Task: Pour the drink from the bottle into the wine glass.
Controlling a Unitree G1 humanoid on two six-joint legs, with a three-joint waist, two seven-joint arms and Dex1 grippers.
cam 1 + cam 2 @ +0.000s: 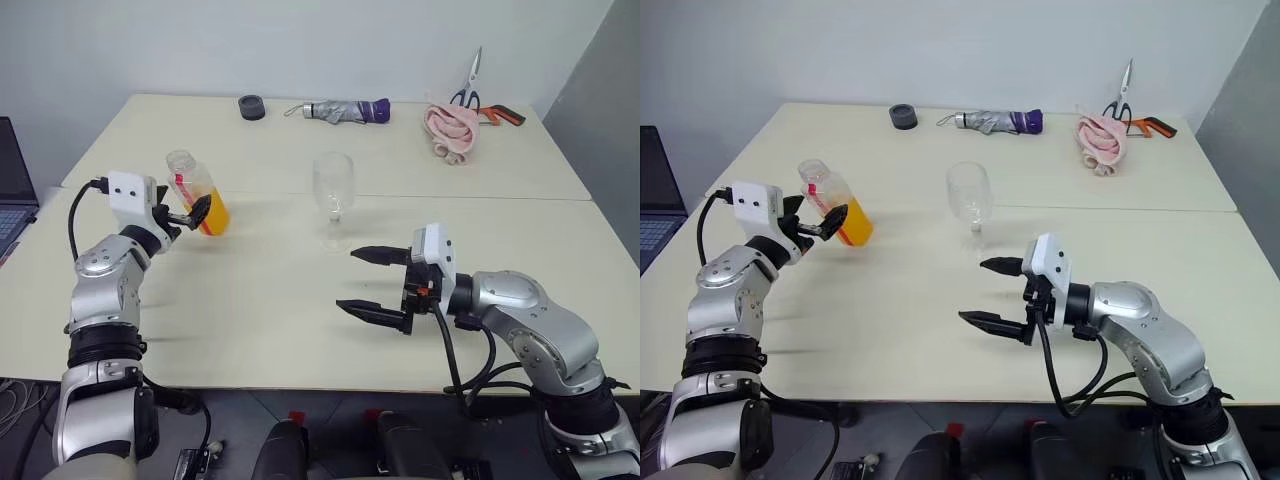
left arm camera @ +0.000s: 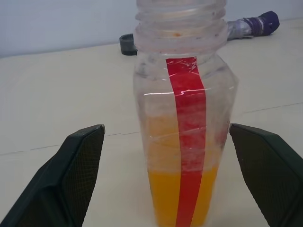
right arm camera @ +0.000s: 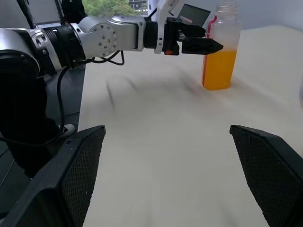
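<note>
Overall, pale table [image 1: 300,330], seam across middle, white wall [image 1: 300,40] behind.

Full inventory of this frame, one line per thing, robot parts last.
bottle: 1, clear with red label strip, no cap on, standing on the table's left side between the left gripper's open fingers, which are not touching it
drink: orange-yellow, in the bottle's lower part
wine glass: 1, clear, seemingly empty, upright mid-table
table: cream, two tops butted together
tape roll: 1, dark grey, far edge
folded umbrella: 1, grey and purple, far edge
cloth: 1, pink, far right
scissors: 1, dark handles, behind the cloth
orange-and-black tool: 1, beside the cloth
laptop: 1, dark, off the table's left
left gripper: black fingers, open around the bottle
right gripper: black fingers, open, below the wine glass
</note>
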